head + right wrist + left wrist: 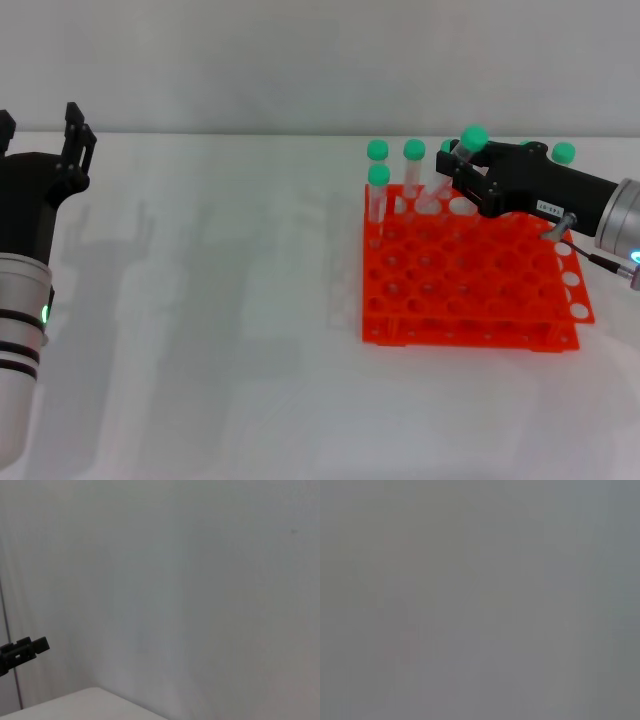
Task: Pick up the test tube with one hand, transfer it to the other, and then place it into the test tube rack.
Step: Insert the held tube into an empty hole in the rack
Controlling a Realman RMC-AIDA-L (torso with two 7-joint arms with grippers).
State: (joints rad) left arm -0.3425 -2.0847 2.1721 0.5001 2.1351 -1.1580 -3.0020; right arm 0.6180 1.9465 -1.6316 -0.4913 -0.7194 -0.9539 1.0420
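The orange-red test tube rack (470, 290) stands on the white table at the right. My right gripper (462, 165), black with a white label, reaches over the rack's far side from the right. It is shut on a tilted test tube (445, 185) with a mint-green cap (473, 135); the tube's lower end is at a far-row hole. My left gripper (40, 132) is at the far left, raised, pointing forward, open and empty. One of its fingers shows in the right wrist view (22, 650).
Several other green-capped tubes (379, 178) stand upright in the rack's far rows. The white table (200, 330) stretches between the left arm and the rack. A pale wall rises behind the table. The left wrist view shows only plain grey.
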